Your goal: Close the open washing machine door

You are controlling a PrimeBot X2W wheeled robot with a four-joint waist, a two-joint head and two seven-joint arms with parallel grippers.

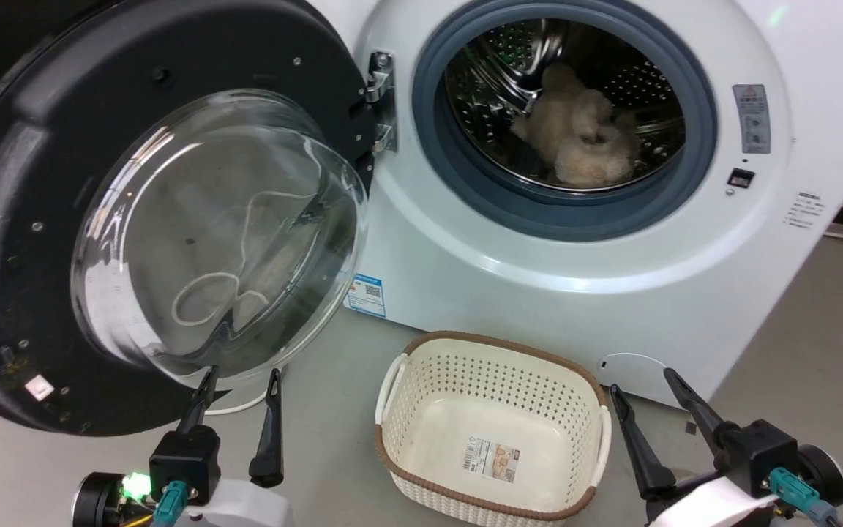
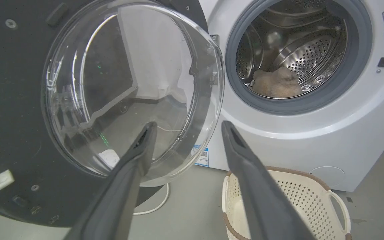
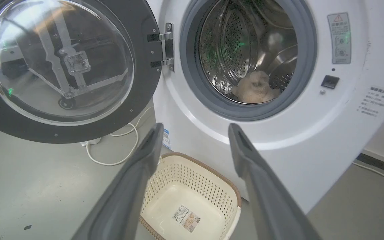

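While washing machine door [image 1: 216,234] hangs wide open, both jaws spread (empty).

head: above, downward | wrists: low, close | 3 share: washing machine [image 1: 502,256]

The door [image 1: 19,241] stands swung wide, left of the machine [image 1: 509,285]; a basket [image 1: 465,373] sits between the left gripper [image 1: 242,373] and right gripper [image 1: 642,380], jaws spread.

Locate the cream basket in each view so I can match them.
Head view: basket bottom centre, before the washing machine.
Left wrist view: basket bottom right, partly behind the left gripper.
Right wrist view: basket bottom centre, partly behind the right gripper.
Shared landmark: blue sticker left of basket.
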